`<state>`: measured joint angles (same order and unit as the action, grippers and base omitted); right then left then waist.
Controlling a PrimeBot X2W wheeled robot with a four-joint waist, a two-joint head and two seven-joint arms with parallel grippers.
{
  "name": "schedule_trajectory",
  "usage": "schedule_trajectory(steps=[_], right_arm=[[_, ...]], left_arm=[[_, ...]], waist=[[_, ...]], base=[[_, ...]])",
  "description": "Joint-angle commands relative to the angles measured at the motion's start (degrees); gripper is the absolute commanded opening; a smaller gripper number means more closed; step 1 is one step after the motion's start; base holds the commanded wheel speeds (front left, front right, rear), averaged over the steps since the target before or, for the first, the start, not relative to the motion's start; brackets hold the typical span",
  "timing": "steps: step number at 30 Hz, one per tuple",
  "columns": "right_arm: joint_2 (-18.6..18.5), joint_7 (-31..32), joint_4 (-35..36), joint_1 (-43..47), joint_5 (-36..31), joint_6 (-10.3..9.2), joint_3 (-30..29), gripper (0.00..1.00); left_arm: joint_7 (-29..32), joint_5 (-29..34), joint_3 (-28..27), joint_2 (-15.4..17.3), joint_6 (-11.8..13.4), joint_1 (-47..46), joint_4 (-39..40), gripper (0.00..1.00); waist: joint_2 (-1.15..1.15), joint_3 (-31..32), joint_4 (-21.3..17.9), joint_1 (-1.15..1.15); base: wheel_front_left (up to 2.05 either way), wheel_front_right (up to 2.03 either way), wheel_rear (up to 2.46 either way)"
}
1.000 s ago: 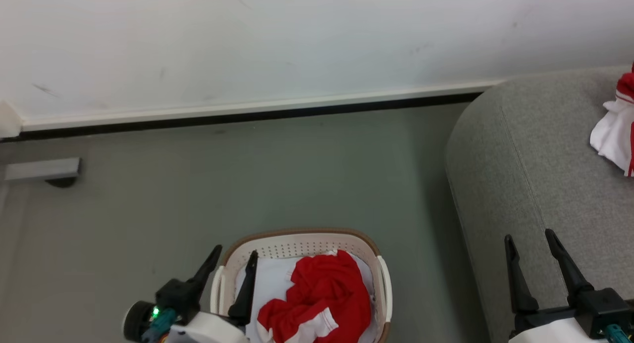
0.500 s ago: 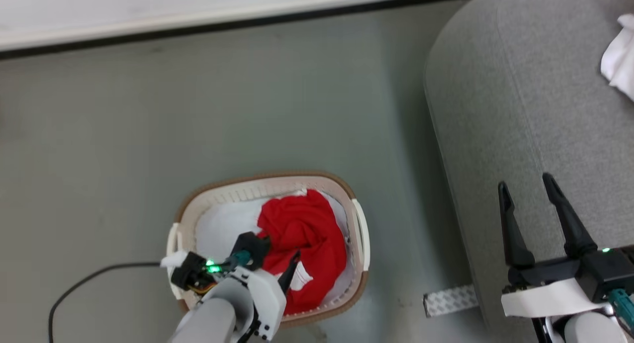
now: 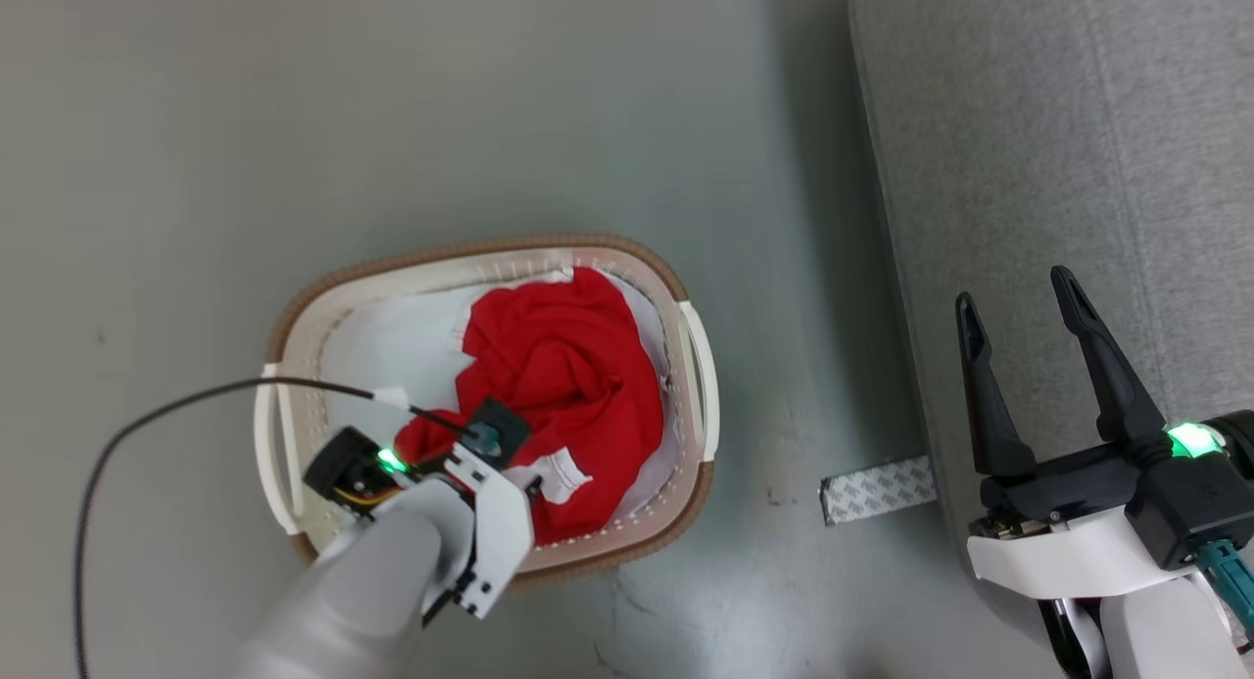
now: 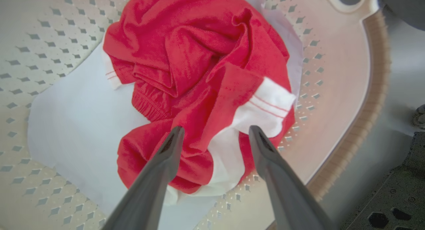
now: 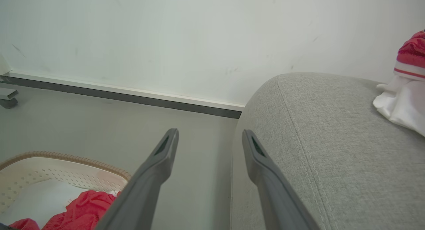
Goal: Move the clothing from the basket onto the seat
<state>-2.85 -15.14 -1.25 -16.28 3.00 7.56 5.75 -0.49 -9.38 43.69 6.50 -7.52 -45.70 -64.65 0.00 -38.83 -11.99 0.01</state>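
No readable text, brand, number or sign on clothing (image 3: 558, 365), basket (image 3: 490, 251), seat (image 3: 1029, 169).

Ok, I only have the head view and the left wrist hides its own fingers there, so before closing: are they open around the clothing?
Observer: Yes. The left gripper stands open, its fingers straddling a red fold and the white striped cuff of the clothing in the basket.
Operator: Anything on the seat already?
Observer: A red-and-white garment lies on the seat, past the open right gripper.
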Motion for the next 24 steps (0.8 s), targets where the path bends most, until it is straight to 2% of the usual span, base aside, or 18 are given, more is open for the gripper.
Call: schedule_trajectory(steps=[1,11,12,13,14,19,24], right_arm=[[-0.08,-0.01,0.58,-0.42,-0.31,-0.14,0.11,1.0],[-0.07,-0.01,2.87,0.75,-2.02,-0.15,-0.3,1.0],[-0.08,-0.01,2.96,0.89,-2.29,-0.15,-0.37,1.0],[-0.08,-0.01,3.09,1.02,-2.56,-0.15,-0.46,1.0],[-0.08,-0.01,3.26,1.15,-2.79,-0.15,-0.62,1.0],[-0.08,-0.01,2.78,1.23,-3.16,-0.15,-0.95,1.0],[-0.09,-0.02,1.09,0.42,-2.25,-0.15,-0.5,1.0]], left_arm=[[0.32,-1.36,0.57,0.72,0.13,-0.77,-0.64,1.0],[-2.05,-7.4,7.44,1.85,0.13,-6.4,-2.58,1.0],[-2.71,-8.01,7.95,1.62,0.13,-6.6,-2.74,0.95],[-3.55,-8.51,8.33,1.3,0.13,-6.93,-2.73,0.32],[-4.36,-8.83,8.68,1.12,0.13,-7.45,-2.74,0.0],[-5.75,-12.85,12.04,0.59,0.13,-7.91,-2.24,0.0],[-8.5,-20.14,13.41,0.91,0.13,-5.24,0.25,0.0]], waist=[[0.0,-2.36,-0.49,-0.01],[0.0,-7.76,-0.47,-0.01],[0.0,-7.87,-0.45,-0.01],[0.0,-7.98,-0.38,-0.01],[0.0,-8.15,-0.21,-0.01],[0.0,-7.97,1.45,-0.01],[0.0,-3.48,3.3,-0.01]], base=[[0.0,0.0,0.0],[0.0,0.0,0.0],[0.0,0.0,0.0],[0.0,0.0,0.0],[0.0,0.0,0.0],[0.0,0.0,0.0],[0.0,0.0,0.0]])
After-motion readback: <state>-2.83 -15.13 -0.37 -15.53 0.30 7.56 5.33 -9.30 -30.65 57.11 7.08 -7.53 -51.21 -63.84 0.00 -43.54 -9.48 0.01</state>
